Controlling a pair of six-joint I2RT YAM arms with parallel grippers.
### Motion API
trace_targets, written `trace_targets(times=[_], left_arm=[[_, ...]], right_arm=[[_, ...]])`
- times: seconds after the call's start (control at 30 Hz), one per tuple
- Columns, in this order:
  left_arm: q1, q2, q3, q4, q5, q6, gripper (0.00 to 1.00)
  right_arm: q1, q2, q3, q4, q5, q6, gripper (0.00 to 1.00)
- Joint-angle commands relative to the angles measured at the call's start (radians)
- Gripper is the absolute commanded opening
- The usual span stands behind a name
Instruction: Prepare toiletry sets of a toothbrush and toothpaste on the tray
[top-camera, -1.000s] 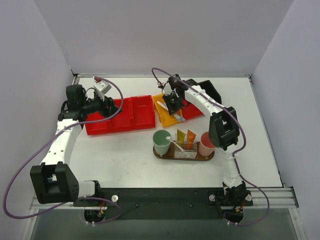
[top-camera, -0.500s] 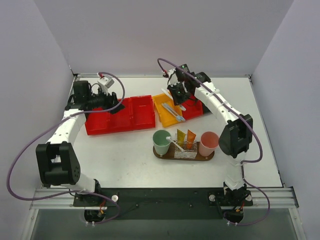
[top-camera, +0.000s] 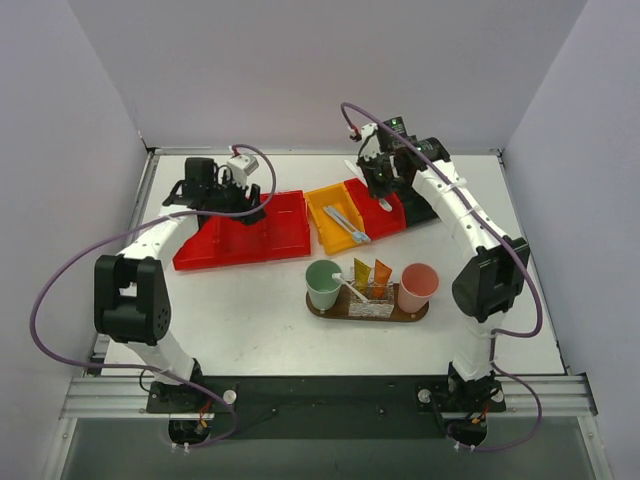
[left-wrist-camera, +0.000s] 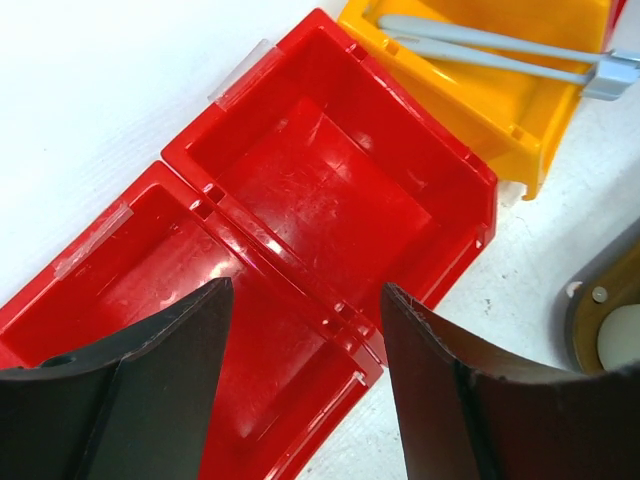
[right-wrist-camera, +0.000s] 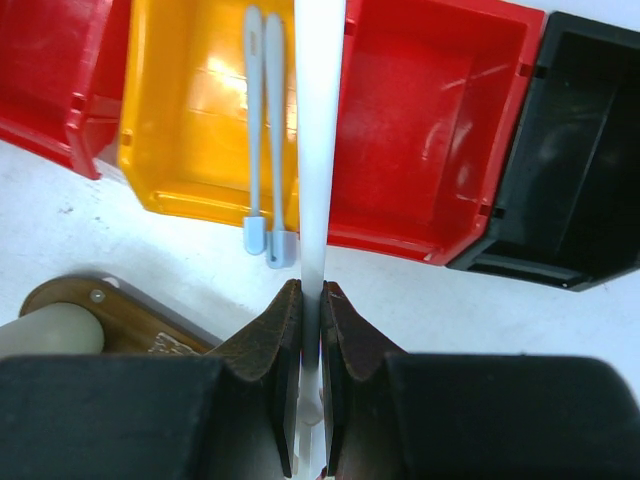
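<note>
My right gripper (right-wrist-camera: 312, 295) is shut on a slim white toothbrush (right-wrist-camera: 318, 150) and holds it in the air above the seam between the yellow bin (right-wrist-camera: 190, 120) and a red bin (right-wrist-camera: 420, 130). Two pale blue-grey toothbrushes (right-wrist-camera: 262, 130) lie in the yellow bin. The dark wooden tray (top-camera: 367, 314) carries a green cup (top-camera: 323, 283) with a toothbrush in it, a pink cup (top-camera: 417, 287) and a yellow and an orange toothpaste tube (top-camera: 371, 272) in a clear holder. My left gripper (left-wrist-camera: 305, 300) hangs open over the empty red bins (left-wrist-camera: 330, 180), holding nothing.
A black bin (right-wrist-camera: 580, 170) adjoins the red bin on the right. In the top view the row of bins (top-camera: 260, 225) runs across the table behind the tray. The left wrist view catches the yellow bin (left-wrist-camera: 500, 100) and the green cup's rim (left-wrist-camera: 610, 330).
My right gripper has risen with the white toothbrush and moved back and to the right, away from the yellow bin. The left gripper has swung right over the red bins, still open.
</note>
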Motion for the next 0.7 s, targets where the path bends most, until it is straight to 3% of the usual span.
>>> trace_targets(times=[0.0,0.3,0.67], left_arm=[[-0.025,0.045,0.052,0.012,-0.113,0.007,0.71],[-0.057,0.127,0.082,0.0,-0.147,0.009,0.71],[-0.097,0.2,0.115,0.0,-0.196,-0.003,0.68]], right_arm=[[-0.056,-0.002,-0.025,-0.016,0.034,-0.029,0.0],[-0.123,0.039,-0.041,-0.003,0.032,-0.059,0.0],[-0.137,-0.082,-0.149,0.02,-0.032,-0.036,0.0]])
